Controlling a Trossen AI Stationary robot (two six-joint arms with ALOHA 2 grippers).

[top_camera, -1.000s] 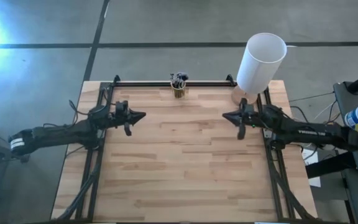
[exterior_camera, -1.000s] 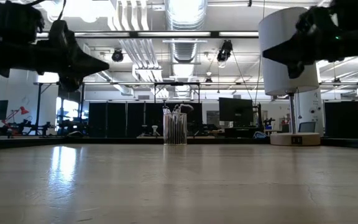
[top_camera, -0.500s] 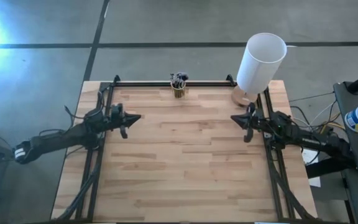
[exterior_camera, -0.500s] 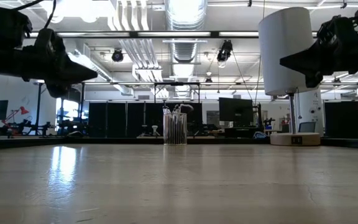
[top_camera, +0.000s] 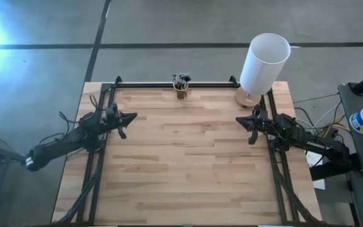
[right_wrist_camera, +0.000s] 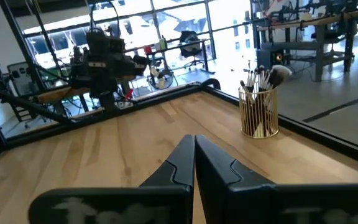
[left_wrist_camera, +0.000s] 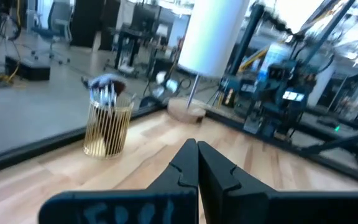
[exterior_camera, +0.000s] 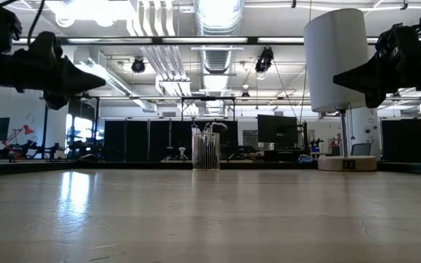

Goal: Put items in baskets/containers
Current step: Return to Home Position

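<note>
A small clear yellowish cup stands on its base at the middle of the table's far edge, with the dark-handled makeup brushes upright inside it, tips up; one has a fluffy head. The cup also shows in the low view, the left wrist view and the right wrist view. My left gripper hovers shut above the table's left side, and my right gripper hovers shut above its right side. Both are far from the cup and hold nothing.
A tall white cylinder on a round wooden base stands at the table's far right corner, close behind my right gripper. A black rail runs along the far edge. Bare wooden tabletop lies between the arms.
Both arms have drawn back from the table's middle: the left gripper toward the left edge, the right gripper toward the right edge. Both stayed shut. The cup and brushes have not moved.
</note>
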